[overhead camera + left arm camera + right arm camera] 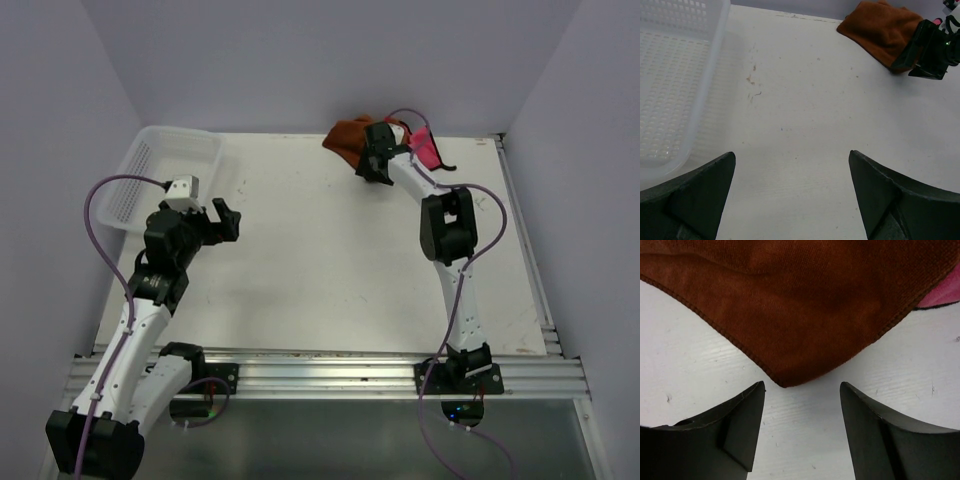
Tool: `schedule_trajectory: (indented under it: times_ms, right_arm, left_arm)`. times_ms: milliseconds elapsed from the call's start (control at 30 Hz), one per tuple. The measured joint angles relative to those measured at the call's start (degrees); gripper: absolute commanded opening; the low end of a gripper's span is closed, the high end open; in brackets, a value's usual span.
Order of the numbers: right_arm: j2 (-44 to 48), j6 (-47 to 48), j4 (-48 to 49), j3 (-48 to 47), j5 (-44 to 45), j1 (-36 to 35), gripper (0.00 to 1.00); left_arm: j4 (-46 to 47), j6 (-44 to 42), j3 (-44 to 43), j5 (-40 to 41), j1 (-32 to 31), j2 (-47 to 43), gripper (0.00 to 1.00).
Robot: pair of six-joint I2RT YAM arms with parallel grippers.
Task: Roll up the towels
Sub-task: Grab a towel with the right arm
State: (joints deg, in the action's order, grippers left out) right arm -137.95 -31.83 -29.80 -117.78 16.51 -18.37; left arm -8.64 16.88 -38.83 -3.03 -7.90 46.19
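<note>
From above, we are seeing the left arm's base (pixel 190 380) and the right arm's base (pixel 465 365) sitting nearest us on the desk (pixel 320 280). The rust-brown towel (pixel 348 135) is lying crumpled at the far edge, with the pink towel (pixel 427 150) just beside it. The right hand (pixel 375 165) is hovering at the brown towel's near side. The left hand (pixel 225 220) and the white basket (pixel 150 135) are sitting well apart from that towel.

In the left wrist view, the left hand (pixel 791 155) is gaping wide over bare desk, holding nothing. The brown towel (pixel 880 27) is lying far ahead.

In the right wrist view, the right hand (pixel 802 385) is standing partly open and gripping nothing. The brown towel's (pixel 800 305) corner is pointing into the gap between its fingers, and the pink towel (pixel 945 290) is peeking out behind it.
</note>
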Motion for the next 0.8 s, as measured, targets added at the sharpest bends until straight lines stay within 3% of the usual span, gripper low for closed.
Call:
schedule_trajectory:
  times_ms: [100, 167, 200, 233, 300, 333, 600, 800]
  right_arm:
    - [-3.34, 0.02, -1.36, -4.33, 0.57, 0.07, 0.61]
    - [-5.11, 0.11, -2.19, -6.45, 0.68, 0.07, 0.54]
    - [-5.73, 0.39, -2.56, -7.10, 0.94, 0.04, 0.47]
    - [-6.03, 0.44, -2.78, -7.69, 1.01, 0.07, 0.28]
    - [-6.16, 0.79, -3.02, -7.96, 0.83, 0.07, 0.07]
    - [-6.16, 0.94, -3.19, -7.96, 0.79, 0.07, 0.03]
    - [-0.76, 3.96, -0.46, -0.96, -1.49, 0.11, 0.00]
    - [13.46, 8.09, 0.13, 2.19, -5.75, -0.85, 0.00]
  left_arm:
    - [0.02, 0.00, 0.00, -0.35, 0.00, 0.15, 1.00]
    - [0.04, 0.00, 0.00, -0.63, 0.00, 0.44, 1.00]
    - [0.04, 0.00, 0.00, -0.76, 0.00, 0.57, 1.00]
    - [0.04, 0.00, 0.00, -0.90, 0.00, 0.72, 1.00]
    - [0.04, 0.00, 0.00, -1.18, 0.00, 0.87, 1.00]
    - [0.04, 0.00, 0.00, -1.27, 0.00, 0.90, 1.00]
    - [0.17, 0.02, 0.00, -1.95, 0.07, 1.20, 1.00]
    - [0.39, 0.00, 0.00, -2.56, 0.76, 1.07, 0.99]
